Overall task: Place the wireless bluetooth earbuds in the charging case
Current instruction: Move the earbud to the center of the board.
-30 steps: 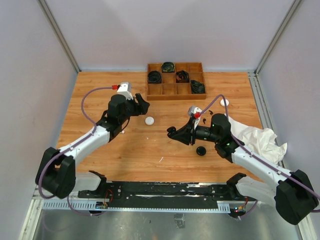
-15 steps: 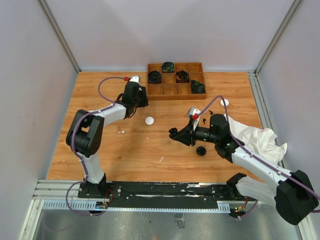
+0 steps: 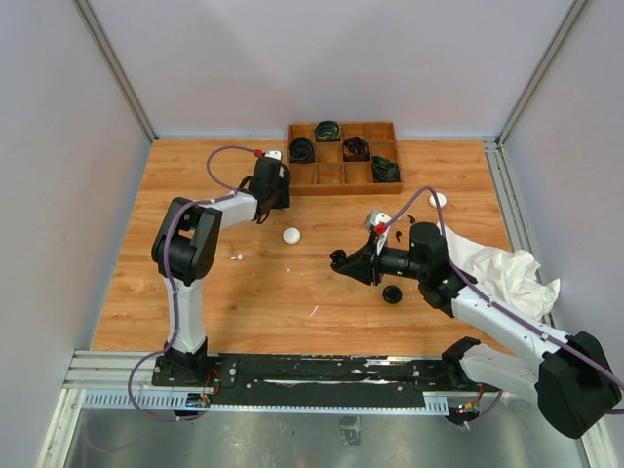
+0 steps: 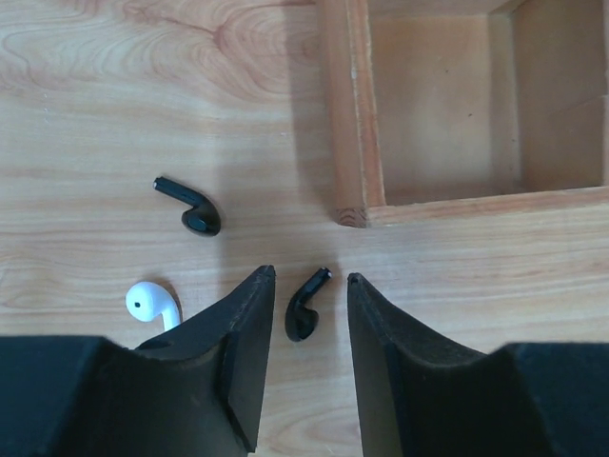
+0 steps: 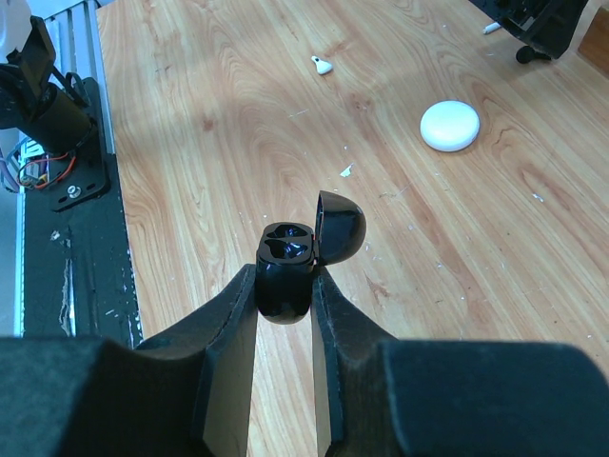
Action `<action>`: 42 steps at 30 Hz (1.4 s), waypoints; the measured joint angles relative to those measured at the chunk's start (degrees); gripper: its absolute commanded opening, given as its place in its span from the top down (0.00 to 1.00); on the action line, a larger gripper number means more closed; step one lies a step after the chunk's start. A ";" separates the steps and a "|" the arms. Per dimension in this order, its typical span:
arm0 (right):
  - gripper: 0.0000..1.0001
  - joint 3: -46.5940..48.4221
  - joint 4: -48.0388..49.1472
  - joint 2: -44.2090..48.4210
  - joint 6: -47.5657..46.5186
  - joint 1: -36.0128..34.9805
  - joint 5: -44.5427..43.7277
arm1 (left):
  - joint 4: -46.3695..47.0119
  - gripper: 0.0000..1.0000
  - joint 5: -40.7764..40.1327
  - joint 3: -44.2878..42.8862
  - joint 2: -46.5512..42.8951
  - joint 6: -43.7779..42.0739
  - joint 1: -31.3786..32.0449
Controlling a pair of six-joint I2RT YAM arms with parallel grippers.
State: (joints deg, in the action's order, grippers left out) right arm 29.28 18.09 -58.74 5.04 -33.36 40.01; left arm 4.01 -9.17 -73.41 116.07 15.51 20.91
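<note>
My left gripper (image 4: pixel 306 278) is open and low over the table, its jaws on either side of a black earbud (image 4: pixel 304 307) that lies between them untouched. A second black earbud (image 4: pixel 193 211) and a white earbud (image 4: pixel 152 303) lie just to its left. In the top view the left gripper (image 3: pixel 273 198) is at the wooden tray's near-left corner. My right gripper (image 5: pixel 285 286) is shut on an open black charging case (image 5: pixel 285 262), lid up and both sockets empty, held above the table. The same case shows in the top view (image 3: pixel 338 259).
The wooden tray (image 3: pixel 343 175) with coiled black cables stands at the back; its corner (image 4: pixel 347 114) is right by the left gripper. A white round case (image 3: pixel 292 235), a black case (image 3: pixel 392 293), another white case (image 3: pixel 438 200) and a lone white earbud (image 3: pixel 235 257) lie about. Crumpled white cloth (image 3: pixel 502 268) lies right.
My left arm has come down by the tray's near-left corner, with its elbow folded back. The right gripper with the case has barely moved.
</note>
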 measured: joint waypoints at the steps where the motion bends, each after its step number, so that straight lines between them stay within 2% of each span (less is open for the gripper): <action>1: 0.97 0.00 -0.02 0.00 -0.04 0.00 0.00 | -0.35 0.61 -0.02 -0.57 0.66 -0.26 -0.09; 11: 0.97 0.00 -0.46 -0.04 -0.37 0.00 0.02 | -1.66 0.76 1.33 -1.36 2.10 -2.25 -0.22; 18: 0.97 0.00 -0.46 -0.04 -0.37 0.00 0.57 | -3.28 0.82 4.42 2.56 -1.27 -5.22 -0.20; 29: 0.97 0.00 -0.46 0.13 -0.28 0.00 1.11 | -7.85 0.82 5.99 17.18 -14.14 -6.29 0.26; 35: 0.97 0.00 -0.44 0.35 -0.07 -0.02 1.57 | -8.83 0.83 6.97 23.85 -20.15 -4.92 3.39; 42: 0.98 0.00 -0.46 0.35 0.02 -0.37 1.95 | -10.36 0.81 8.68 25.55 -22.16 -3.93 8.07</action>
State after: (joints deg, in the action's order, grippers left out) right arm 29.28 17.63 -58.39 5.06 -33.74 41.95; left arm -6.35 -0.49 -47.86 93.91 11.57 28.97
